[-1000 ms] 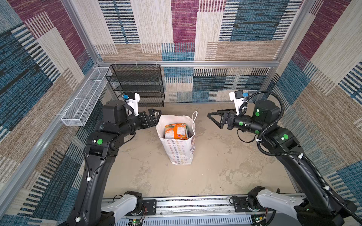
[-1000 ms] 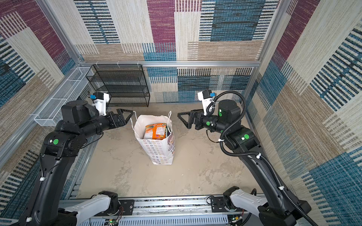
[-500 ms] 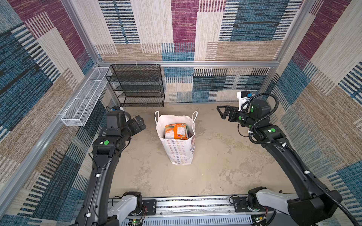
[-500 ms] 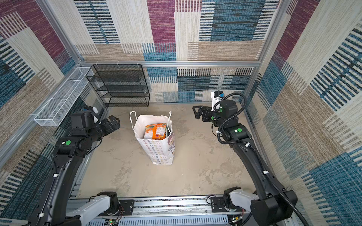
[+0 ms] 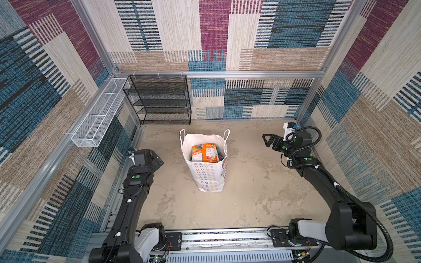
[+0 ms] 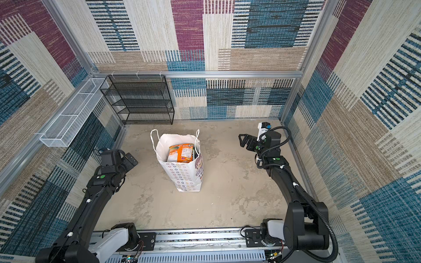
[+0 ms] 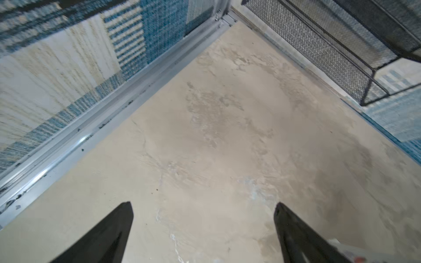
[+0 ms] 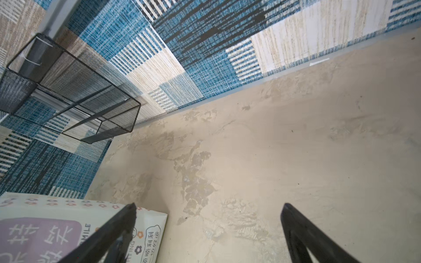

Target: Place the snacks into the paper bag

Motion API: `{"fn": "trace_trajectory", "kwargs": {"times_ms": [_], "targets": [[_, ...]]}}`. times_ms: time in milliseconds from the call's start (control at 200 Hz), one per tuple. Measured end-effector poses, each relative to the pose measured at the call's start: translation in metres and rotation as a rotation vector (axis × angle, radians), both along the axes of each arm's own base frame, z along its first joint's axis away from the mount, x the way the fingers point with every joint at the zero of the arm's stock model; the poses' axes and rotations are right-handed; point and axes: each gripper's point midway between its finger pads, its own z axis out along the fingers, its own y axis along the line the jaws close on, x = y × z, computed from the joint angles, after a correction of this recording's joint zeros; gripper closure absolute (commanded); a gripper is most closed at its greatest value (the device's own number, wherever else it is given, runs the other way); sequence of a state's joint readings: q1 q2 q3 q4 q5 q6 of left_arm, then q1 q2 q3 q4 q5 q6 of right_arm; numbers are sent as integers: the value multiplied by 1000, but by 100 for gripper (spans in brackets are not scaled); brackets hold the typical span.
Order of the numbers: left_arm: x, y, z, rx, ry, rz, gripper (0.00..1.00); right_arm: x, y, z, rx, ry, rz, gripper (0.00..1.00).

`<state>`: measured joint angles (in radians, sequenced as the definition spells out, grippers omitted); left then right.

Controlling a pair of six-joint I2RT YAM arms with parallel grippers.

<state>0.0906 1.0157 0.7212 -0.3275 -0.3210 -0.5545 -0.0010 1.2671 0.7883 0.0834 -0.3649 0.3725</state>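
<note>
Looks done: snacks [image 5: 205, 153] in paper bag [image 5: 208, 180], none on table [image 5: 250, 193]. L jaws 2 o'clock, R jaws 9, both released.

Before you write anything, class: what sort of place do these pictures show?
Probably a robot test cell, not a home: a black left arm and right arm mounted on a metal rail, carpet-panelled walls in an aluminium frame, and a paper bag of snacks.
</note>
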Motion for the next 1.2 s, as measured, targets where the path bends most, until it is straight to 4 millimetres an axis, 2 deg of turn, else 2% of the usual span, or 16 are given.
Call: {"fn": "trace_trajectory", "kwargs": {"times_ms": [70, 220, 396, 606, 756, 886, 987, 1127, 1197], "targets": [[0, 6, -12, 23, -5, 27, 1, -8, -4, -10, -34, -34, -15, 0], [6, 12, -30, 73, -9, 34, 1, -21, -18, -12, -147, -161, -65, 0], [14, 18, -58, 150, 13, 14, 1, -23, -34, -16, -231, -219, -140, 0], [31, 21, -82, 231, 18, -33, 0, -22, -46, -37, -268, -213, -199, 0], [52, 18, -86, 259, 12, -62, 0, -27, -55, -51, -295, -217, -247, 0], [71, -15, -81, 341, -20, -178, 4, -26, -64, -64, -324, -204, -292, 0], [81, -38, -80, 410, -20, -260, 3, -23, -70, -72, -351, -202, -319, 0], [85, -34, -72, 453, -30, -260, 2, -23, -74, -90, -377, -177, -333, 0], [86, -31, -71, 454, -32, -263, 2, -22, -74, -90, -393, -186, -328, 0]]}}
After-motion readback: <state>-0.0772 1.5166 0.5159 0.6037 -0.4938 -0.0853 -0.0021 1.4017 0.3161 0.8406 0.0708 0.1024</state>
